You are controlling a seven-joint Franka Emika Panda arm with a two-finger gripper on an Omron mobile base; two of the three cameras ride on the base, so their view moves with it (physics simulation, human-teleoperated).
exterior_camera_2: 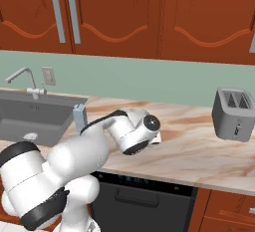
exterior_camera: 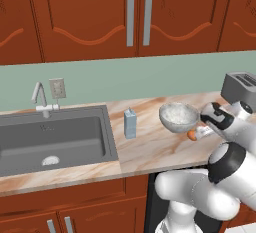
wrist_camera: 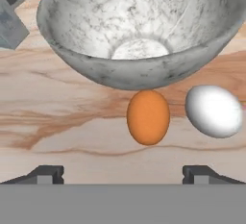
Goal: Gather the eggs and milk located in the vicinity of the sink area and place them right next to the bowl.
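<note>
Now we see our jaws spread wide at the frame bottom, the orange egg (wrist_camera: 148, 117) and white egg (wrist_camera: 214, 111) lying free below the bowl (wrist_camera: 139, 69), centre frame.

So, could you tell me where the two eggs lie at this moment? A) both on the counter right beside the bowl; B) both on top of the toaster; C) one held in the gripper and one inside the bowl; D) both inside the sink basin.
A: in the hand view the orange-brown egg and the white egg rest on the counter right by the bowl, with the gripper open and holding nothing.
</note>
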